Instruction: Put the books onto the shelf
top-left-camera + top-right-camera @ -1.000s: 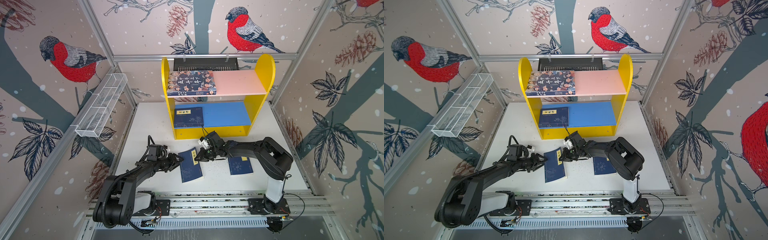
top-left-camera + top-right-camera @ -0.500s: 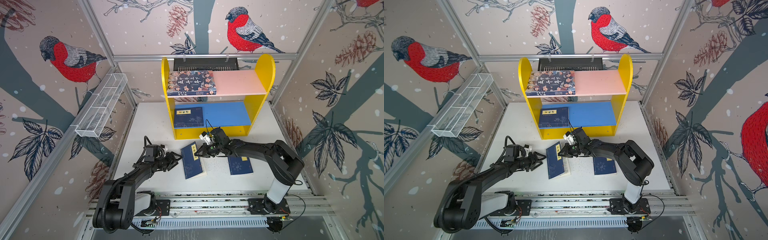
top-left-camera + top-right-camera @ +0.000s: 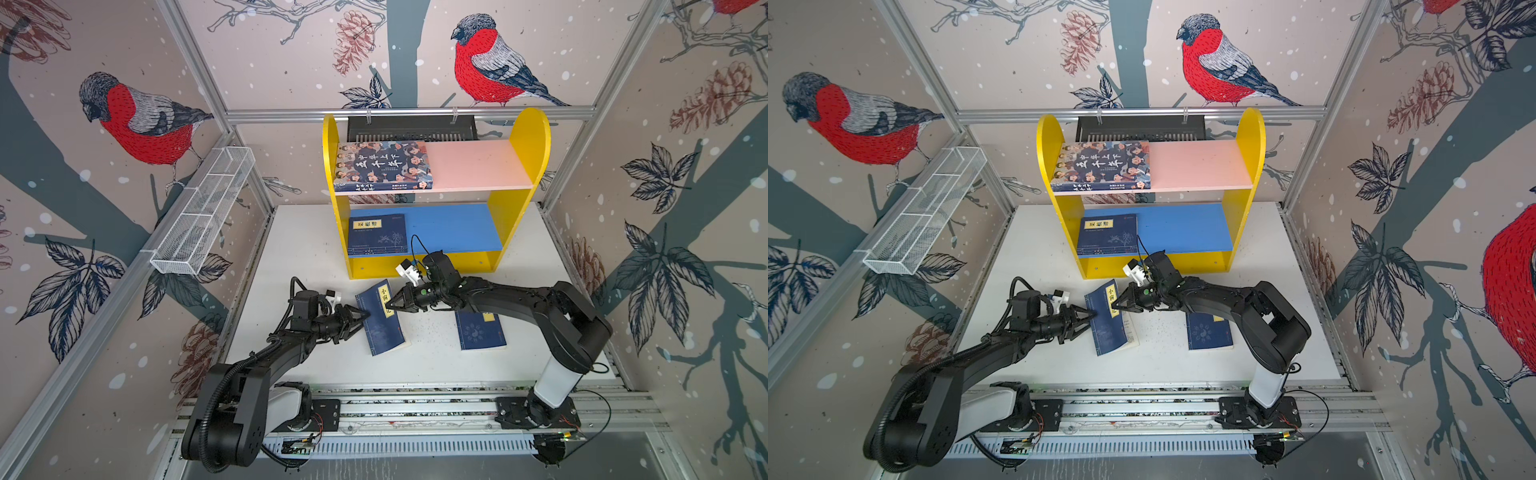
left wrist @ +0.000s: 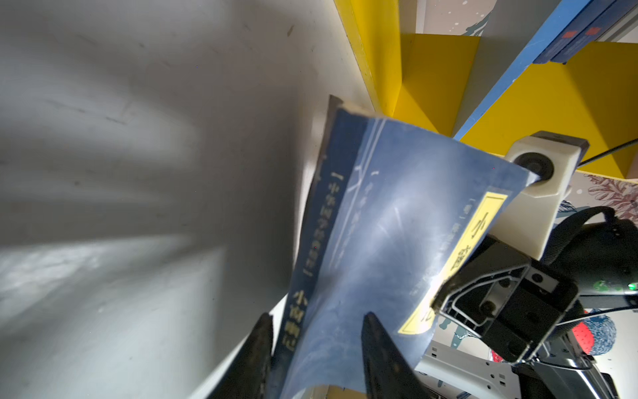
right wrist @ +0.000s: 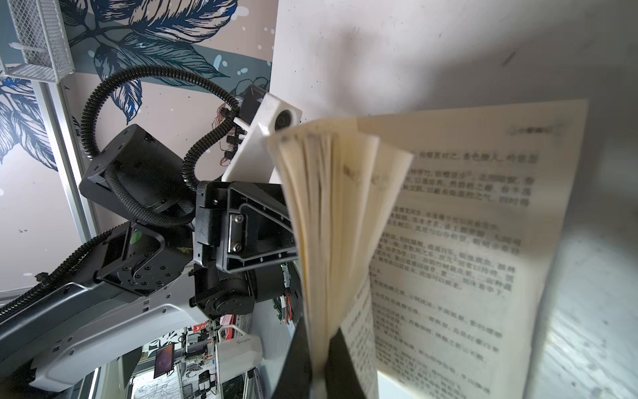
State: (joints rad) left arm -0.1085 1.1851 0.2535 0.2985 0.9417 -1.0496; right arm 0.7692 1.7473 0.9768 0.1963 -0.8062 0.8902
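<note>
book (image 3: pixel 380 322) tilting up since earlier; right fingers (image 5: pixel 293 362) pinching pages; left fingers (image 4: pixel 379 352) straddling spine, grip unclear, needing square closing.

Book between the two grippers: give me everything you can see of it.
The book is a thin navy paperback with a yellow title label and cream pages. It is held slanted over the white table, just before the shelf. The right gripper is shut on its cover and some pages at the label edge, holding them up so the cover bows and the pages fan. The left gripper, jaws apart, straddles the spine edge; whether it presses there is unclear.
</note>
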